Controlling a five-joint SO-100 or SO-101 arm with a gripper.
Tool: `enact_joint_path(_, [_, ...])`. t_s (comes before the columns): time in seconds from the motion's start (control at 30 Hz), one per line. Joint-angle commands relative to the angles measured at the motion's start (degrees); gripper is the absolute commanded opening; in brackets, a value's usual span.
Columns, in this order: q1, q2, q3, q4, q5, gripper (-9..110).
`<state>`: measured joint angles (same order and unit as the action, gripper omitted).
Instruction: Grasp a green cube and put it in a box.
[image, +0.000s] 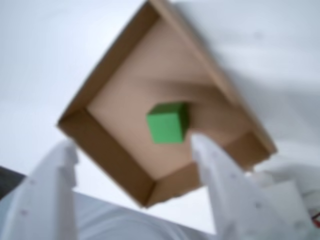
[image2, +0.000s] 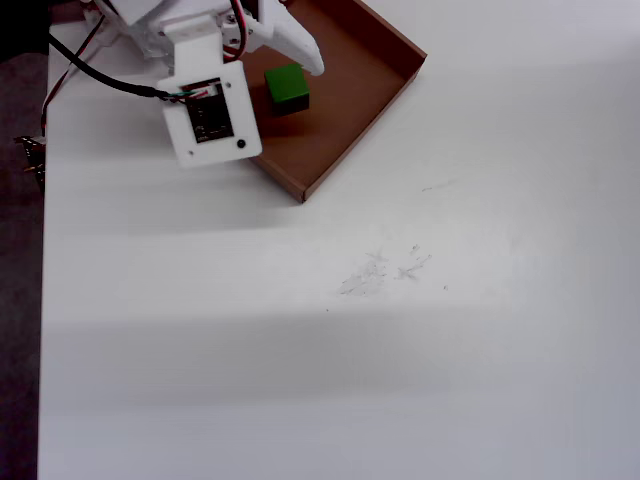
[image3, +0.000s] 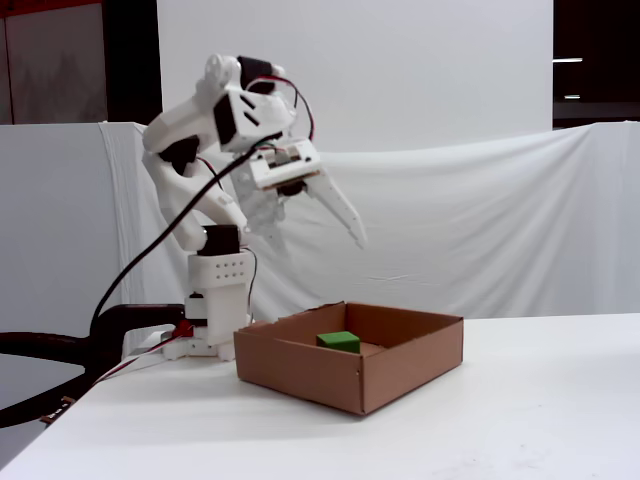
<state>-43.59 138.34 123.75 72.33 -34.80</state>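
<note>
Inside the box (image3: 400, 375), on its flat brown floor and clear of the walls, sits the green cube (image3: 338, 342), apparently let go and needing no further grip. High above, raised well clear on a folded arm, hangs the gripper (image: 135, 150), fingers spread wide and empty, tilted downward over the tray.

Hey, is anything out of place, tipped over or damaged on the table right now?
Nothing stands out except the ragged top edge of one box wall. The green cube sits flat on the floor of the box, the box is upright, and the gripper hangs above it with jaws apart and empty.
</note>
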Motion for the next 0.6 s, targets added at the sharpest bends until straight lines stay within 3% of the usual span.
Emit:
enact_joint_path(0.0, [4.2, 5.0, 1.5, -1.4, -1.7, 26])
enact_joint_path(0.33, [25.8, 21.3, 16.5, -5.2, -9.8, 14])
enact_joint_path(0.57, [32.3, 32.8, 29.5, -7.5, -12.2, 12])
